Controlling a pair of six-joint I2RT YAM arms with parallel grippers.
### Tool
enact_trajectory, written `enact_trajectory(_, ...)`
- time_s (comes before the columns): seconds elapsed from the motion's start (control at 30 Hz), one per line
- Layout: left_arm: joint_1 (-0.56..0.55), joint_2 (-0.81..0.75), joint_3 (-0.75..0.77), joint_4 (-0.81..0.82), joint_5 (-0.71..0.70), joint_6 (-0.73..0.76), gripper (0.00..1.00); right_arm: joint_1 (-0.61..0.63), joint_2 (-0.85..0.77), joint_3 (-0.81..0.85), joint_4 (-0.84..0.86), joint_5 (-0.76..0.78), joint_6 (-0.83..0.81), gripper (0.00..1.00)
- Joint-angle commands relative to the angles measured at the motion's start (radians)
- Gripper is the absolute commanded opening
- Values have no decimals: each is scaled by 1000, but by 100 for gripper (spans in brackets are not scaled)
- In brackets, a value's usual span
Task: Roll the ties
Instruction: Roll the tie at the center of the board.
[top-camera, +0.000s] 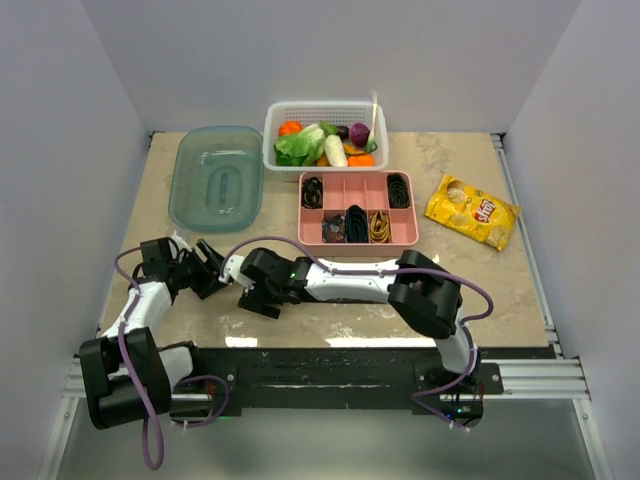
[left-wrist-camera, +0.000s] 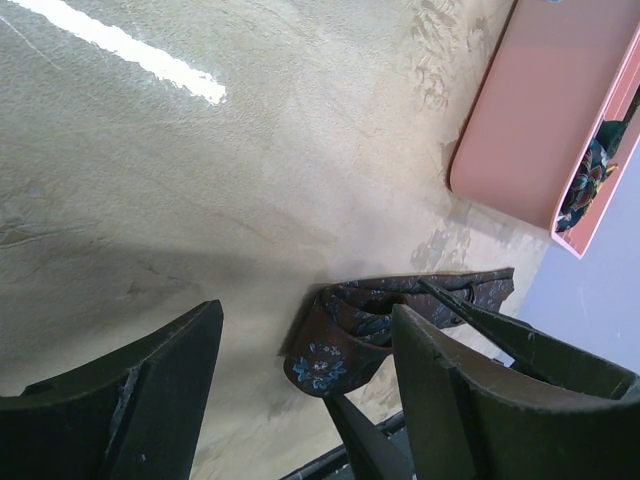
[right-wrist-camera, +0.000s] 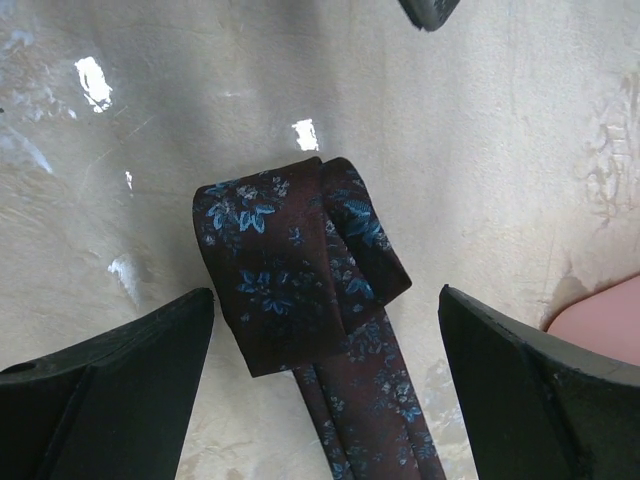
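Note:
A dark maroon tie (right-wrist-camera: 290, 260) with blue flowers lies on the table, its end rolled into a loose coil and its tail running toward the camera in the right wrist view. My right gripper (right-wrist-camera: 325, 292) is open and straddles the coil without touching it. In the left wrist view the coil (left-wrist-camera: 340, 345) sits just beyond my open left gripper (left-wrist-camera: 305, 310), close to its right finger (left-wrist-camera: 450, 400). From above, both grippers, left (top-camera: 212, 268) and right (top-camera: 258, 295), meet at the front left and hide the tie.
A pink divided tray (top-camera: 360, 243) holds several coiled ties, black (top-camera: 356, 222) and gold (top-camera: 380, 226). Behind it stand a white basket (top-camera: 275, 112) of toy vegetables and a teal lid (top-camera: 215, 178). A yellow chip bag (top-camera: 472, 210) lies at the right.

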Motion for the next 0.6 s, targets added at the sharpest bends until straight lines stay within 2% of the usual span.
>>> enact_trajectory(0.0, 7, 5, 21, 25, 43, 21, 73, 0, -2, 42, 3, 4, -19, 95)
enact_trajectory(0.37, 8, 10, 12, 42, 68, 21, 72, 2, 20, 54, 28, -66, -25, 93)
enact_trajectory(0.57, 7, 13, 10, 44, 73, 19, 72, 0, 37, 68, 8, -95, -29, 87)
